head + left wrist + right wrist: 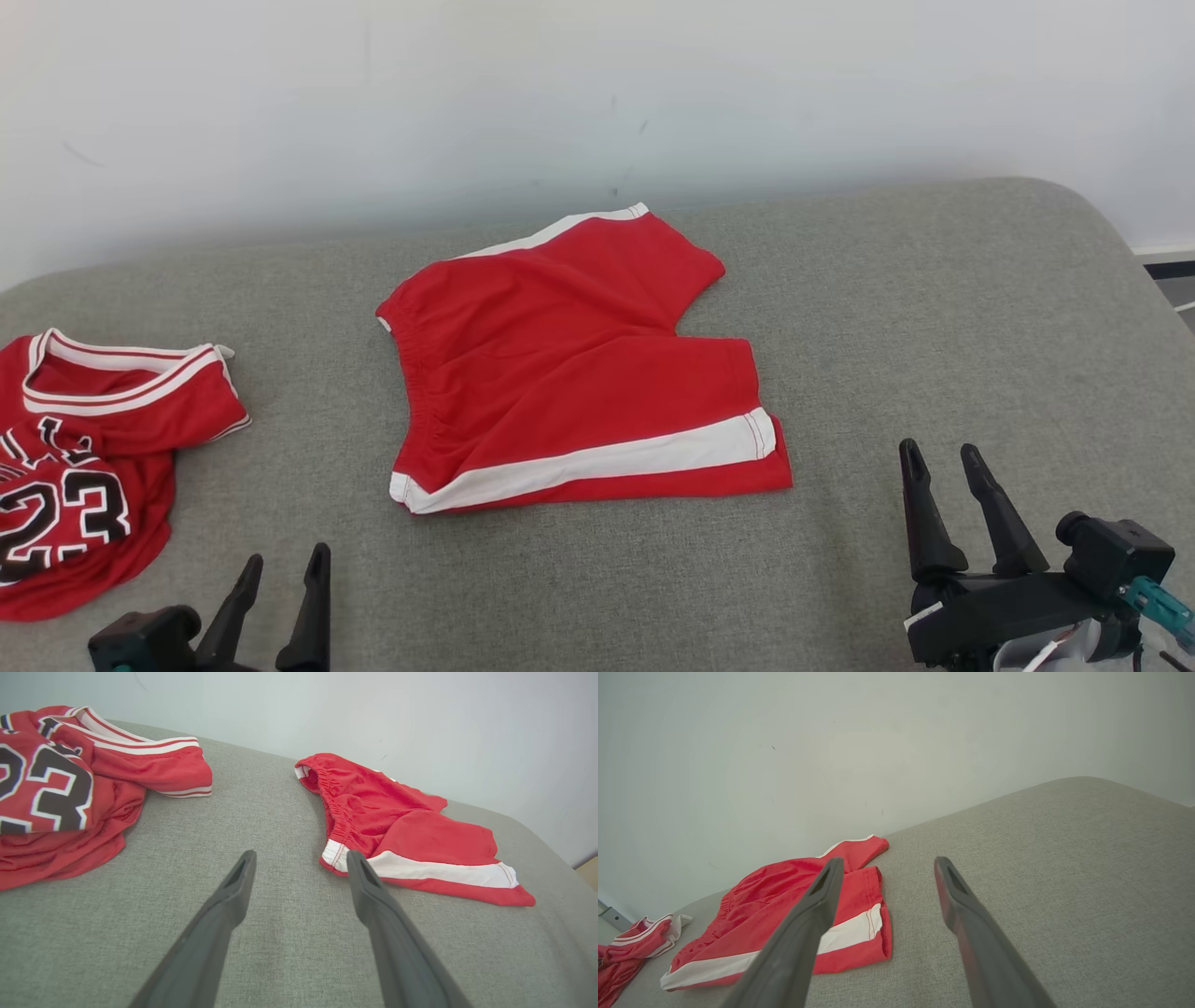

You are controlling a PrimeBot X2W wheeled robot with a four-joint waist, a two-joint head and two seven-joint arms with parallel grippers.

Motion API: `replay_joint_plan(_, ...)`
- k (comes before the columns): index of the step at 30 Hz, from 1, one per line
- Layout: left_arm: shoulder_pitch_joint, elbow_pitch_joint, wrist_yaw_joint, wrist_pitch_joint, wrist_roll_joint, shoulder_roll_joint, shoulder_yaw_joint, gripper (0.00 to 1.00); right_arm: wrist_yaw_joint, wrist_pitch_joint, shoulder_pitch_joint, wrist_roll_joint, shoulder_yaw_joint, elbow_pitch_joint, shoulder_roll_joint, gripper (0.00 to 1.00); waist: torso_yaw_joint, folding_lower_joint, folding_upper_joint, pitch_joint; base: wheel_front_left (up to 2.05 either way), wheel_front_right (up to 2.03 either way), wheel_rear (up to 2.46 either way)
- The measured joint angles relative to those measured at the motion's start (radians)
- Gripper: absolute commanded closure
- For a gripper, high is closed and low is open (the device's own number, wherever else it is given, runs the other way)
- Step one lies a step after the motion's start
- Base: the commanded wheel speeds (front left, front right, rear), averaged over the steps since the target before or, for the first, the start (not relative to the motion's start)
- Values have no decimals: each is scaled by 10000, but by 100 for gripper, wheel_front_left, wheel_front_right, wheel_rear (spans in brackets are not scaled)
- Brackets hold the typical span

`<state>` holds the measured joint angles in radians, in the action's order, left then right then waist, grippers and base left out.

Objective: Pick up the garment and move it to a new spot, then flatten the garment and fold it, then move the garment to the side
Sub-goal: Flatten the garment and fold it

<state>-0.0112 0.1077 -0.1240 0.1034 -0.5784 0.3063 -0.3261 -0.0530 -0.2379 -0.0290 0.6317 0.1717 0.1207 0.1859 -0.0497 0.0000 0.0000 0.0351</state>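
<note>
Shorts lie spread on the cushion, untouched.
Left hand and right hand hover apart, empty; a shallow pinch may catch one layer only, dragging the shorts crooked toward the jersey.

Black, white-edged "23" on the red jersey
</note>
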Motion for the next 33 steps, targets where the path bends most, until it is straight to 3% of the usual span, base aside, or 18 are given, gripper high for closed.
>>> replay_joint_plan(9, 3, -359, -2, -543, 15, -132, -27, 0, 0, 17, -15, 17, -17, -75, -4, 0, 80, 0, 1, 174, 0, 0, 0)
replay_joint_plan(16, 760, -426, 15, -1513, 94, 190, -238, 0, 92, 1097, -1084, 17, 489, 155, 169, 0, 89, 0, 0, 470, 0, 0, 0)
replay_joint_plan(26, 2970, 529, 930, -3129, 382, 690, -1030, 0, -33, 3358, -2663, -86, 1327, 1072, 303, 0, 101, 1, 0, 1111, 0, 0, 0)
replay_joint_plan(33, 3932, 1181, 1526, -3910, 548, 727, -1534, 0, -176, 4449, -3413, -96, 1511, 1521, 311, 1, 135, 1, 1, 1644, 0, 0, 0)
